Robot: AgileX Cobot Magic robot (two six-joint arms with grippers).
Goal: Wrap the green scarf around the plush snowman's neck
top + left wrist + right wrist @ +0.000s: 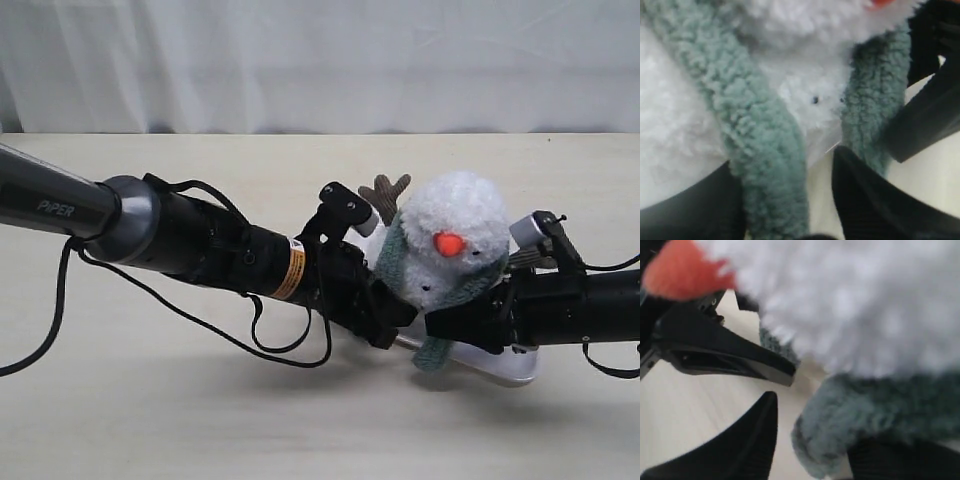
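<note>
Nearest, the left gripper [398,318] and the right gripper [432,325] meet before the plush snowman [455,215], jaws of both apart, clamping nothing. The green scarf [385,262] lies around its neck: soft, light, fuzzy; I would pinch a hanging end.

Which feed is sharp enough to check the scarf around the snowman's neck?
Exterior view: evenly lit, sharp, soft shadows on the table, green scarf readable. Left wrist view: close but fairly crisp, scarf pile resolves. Right wrist view: too close, plush snowman badly blurred.
</note>
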